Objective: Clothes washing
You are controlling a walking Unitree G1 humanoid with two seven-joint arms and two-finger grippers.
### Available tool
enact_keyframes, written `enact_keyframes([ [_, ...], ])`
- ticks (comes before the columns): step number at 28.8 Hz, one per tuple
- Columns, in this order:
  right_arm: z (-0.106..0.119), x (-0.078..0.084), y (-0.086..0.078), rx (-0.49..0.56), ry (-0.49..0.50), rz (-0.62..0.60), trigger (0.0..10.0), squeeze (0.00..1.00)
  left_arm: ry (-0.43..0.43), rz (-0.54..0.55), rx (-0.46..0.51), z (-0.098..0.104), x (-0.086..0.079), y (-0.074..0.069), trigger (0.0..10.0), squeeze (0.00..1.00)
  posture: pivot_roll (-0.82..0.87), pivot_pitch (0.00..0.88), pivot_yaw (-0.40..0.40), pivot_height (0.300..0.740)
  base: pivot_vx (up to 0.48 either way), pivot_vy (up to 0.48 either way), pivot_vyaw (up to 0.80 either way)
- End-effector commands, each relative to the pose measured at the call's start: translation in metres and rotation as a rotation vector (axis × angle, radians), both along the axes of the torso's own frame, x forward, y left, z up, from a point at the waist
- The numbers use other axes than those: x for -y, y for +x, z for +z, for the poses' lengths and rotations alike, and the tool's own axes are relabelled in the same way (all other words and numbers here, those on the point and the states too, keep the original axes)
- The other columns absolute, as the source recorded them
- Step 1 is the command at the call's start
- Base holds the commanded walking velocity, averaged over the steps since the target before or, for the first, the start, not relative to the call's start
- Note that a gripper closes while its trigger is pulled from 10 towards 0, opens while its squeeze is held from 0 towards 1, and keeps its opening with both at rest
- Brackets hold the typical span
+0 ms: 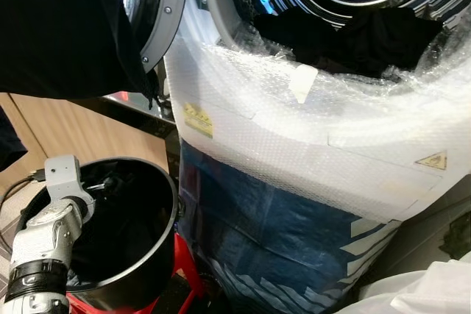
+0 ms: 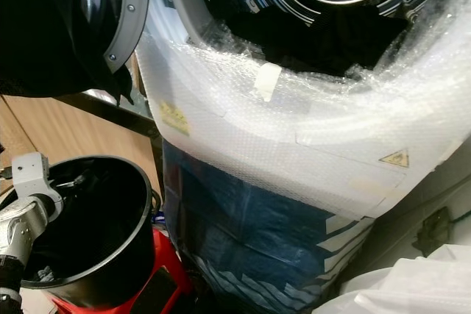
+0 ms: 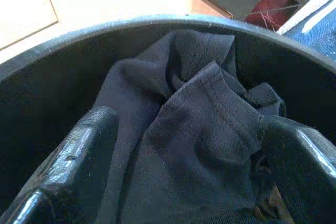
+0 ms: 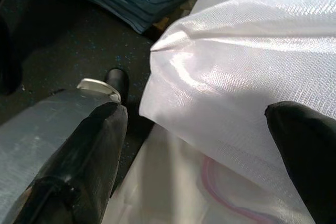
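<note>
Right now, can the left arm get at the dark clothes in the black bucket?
Probably yes. The left end effector is already down inside the black bucket, fingers open either side of the dark clothes, with cloth between them.

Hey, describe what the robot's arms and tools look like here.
The left arm is silver metal with a black ribbed band near the wrist, a pale grey boxy bracket on top, and a thin black cable alongside. The left tool and right tool each have two thick, glossy black fingers.
</note>
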State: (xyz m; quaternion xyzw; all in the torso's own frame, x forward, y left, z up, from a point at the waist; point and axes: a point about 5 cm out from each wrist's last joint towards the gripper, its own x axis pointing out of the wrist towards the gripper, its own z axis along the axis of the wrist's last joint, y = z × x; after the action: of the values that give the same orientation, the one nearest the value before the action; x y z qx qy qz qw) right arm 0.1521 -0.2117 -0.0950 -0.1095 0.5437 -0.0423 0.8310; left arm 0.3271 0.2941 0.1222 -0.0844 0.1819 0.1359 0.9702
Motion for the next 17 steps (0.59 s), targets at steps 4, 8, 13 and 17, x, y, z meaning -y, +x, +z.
enact_keyframes([
  [4,0.001,0.008,-0.002,0.0,-0.019,-0.007,10.0,0.0,-0.05,0.063,-0.008,-0.001,-0.005,0.005,10.0,1.0,-0.01,0.079,-0.064,0.74,0.0,0.0,0.0],
  [8,0.002,0.013,-0.002,0.001,-0.026,-0.008,10.0,0.0,-0.102,0.07,-0.028,-0.005,-0.005,0.009,10.0,1.0,-0.02,0.061,-0.075,0.74,0.0,0.0,0.0],
  [13,0.002,0.017,-0.004,-0.002,-0.035,-0.015,10.0,0.0,-0.101,0.084,-0.05,-0.008,-0.005,0.009,10.0,1.0,-0.02,0.051,-0.082,0.74,0.0,0.0,0.0],
  [17,0.002,0.021,-0.006,-0.006,-0.042,-0.014,10.0,0.0,-0.108,0.086,-0.063,-0.011,-0.004,0.01,10.0,1.0,-0.03,0.044,-0.09,0.74,0.0,0.0,0.0],
])
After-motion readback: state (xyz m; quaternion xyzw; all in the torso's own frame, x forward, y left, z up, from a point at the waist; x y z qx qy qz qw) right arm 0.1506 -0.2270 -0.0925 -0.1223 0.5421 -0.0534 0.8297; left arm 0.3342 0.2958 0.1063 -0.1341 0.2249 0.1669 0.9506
